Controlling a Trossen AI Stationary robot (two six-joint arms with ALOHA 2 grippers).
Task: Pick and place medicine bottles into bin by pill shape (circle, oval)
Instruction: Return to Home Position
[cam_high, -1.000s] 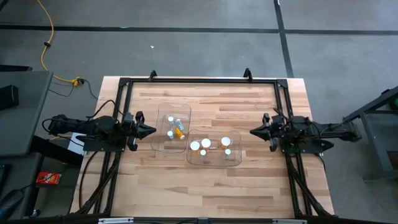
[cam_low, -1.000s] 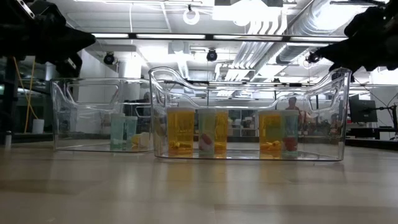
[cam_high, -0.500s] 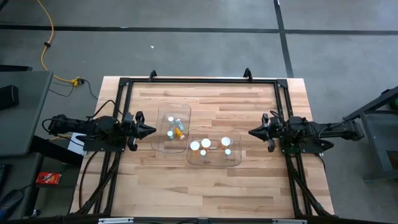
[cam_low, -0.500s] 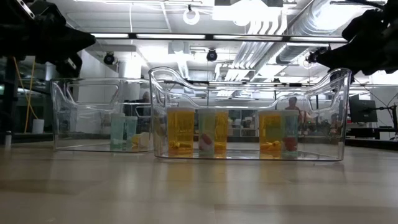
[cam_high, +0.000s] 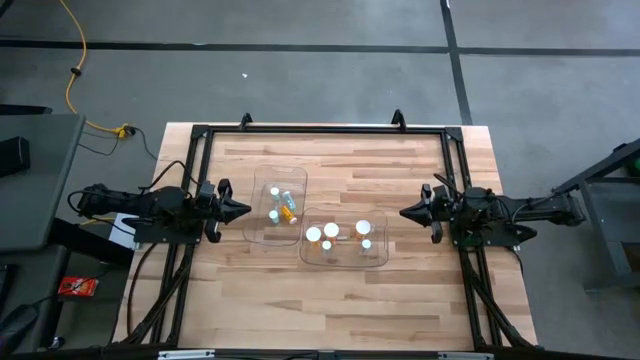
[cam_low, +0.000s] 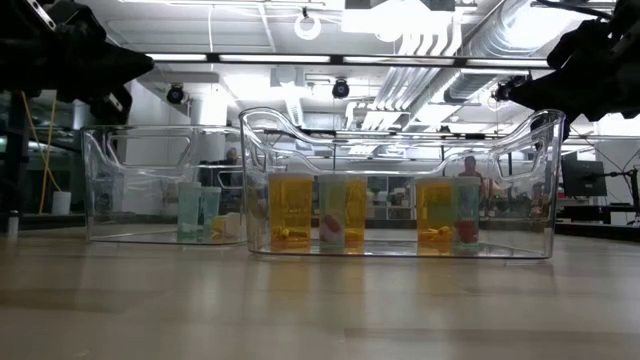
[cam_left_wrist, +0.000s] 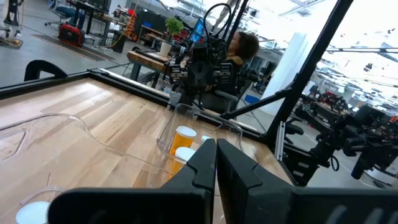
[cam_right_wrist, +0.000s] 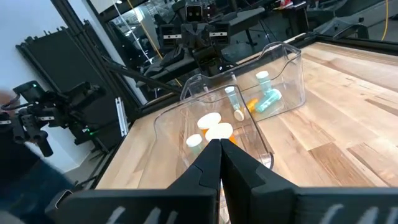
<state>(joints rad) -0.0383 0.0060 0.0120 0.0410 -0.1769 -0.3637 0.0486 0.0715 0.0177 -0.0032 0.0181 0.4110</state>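
Two clear plastic bins sit mid-table. The left bin (cam_high: 279, 204) holds several small bottles, one amber one lying on its side (cam_high: 288, 212). The right bin (cam_high: 344, 238) holds several upright white-capped bottles (cam_high: 331, 231), amber and pale green in the low view (cam_low: 290, 212). My left gripper (cam_high: 243, 210) is shut and empty, just left of the left bin. My right gripper (cam_high: 406, 212) is shut and empty, right of the right bin. Both hover above the table.
A black metal frame (cam_high: 320, 130) runs around the tabletop's far and side edges. Bare wood lies in front of the bins (cam_high: 320, 300) and behind them (cam_high: 340, 160). A person shows beyond the table in the left wrist view (cam_left_wrist: 245, 43).
My right gripper has barely moved. The bottles and bins have stayed where they were.
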